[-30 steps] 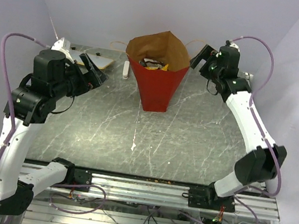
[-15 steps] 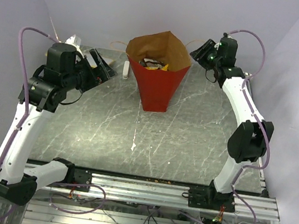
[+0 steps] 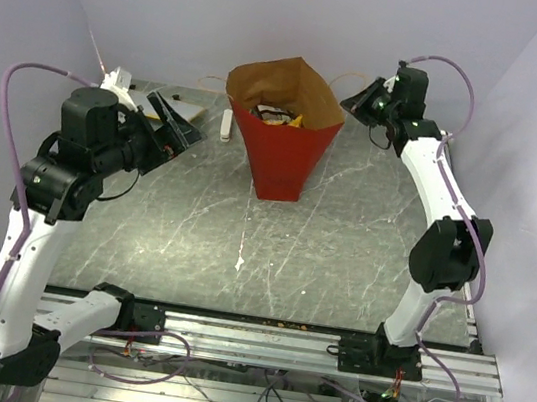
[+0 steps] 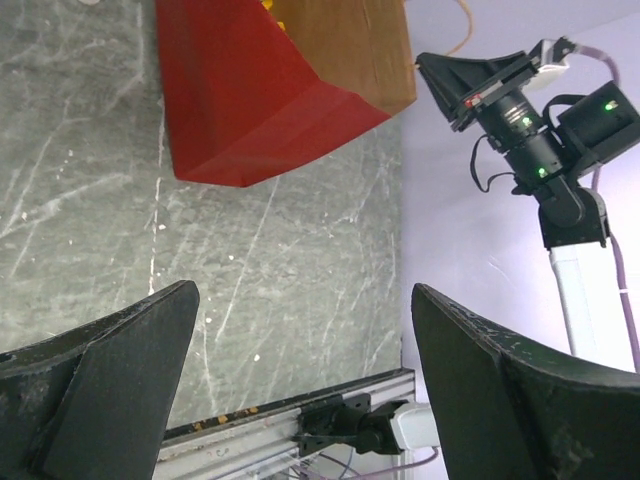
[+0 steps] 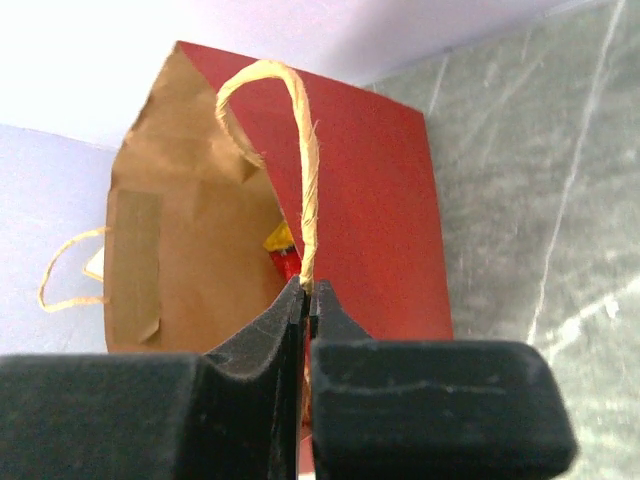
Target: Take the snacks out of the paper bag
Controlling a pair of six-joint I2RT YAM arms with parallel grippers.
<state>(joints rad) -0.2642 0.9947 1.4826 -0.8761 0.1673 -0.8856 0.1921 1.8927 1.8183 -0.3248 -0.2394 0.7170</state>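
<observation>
The right gripper is pinching the string handle of the paper bag, which is standing far back on the table with snacks inside; the left gripper is hovering wide open

One paper bag, two string handles, two arms, one left gripper, one right gripper; one small white object, one flat tan item; snacks in the bag, several, too bunched to count

Pale lilac walls, grey marble-look tabletop, alu rail near edge.
</observation>
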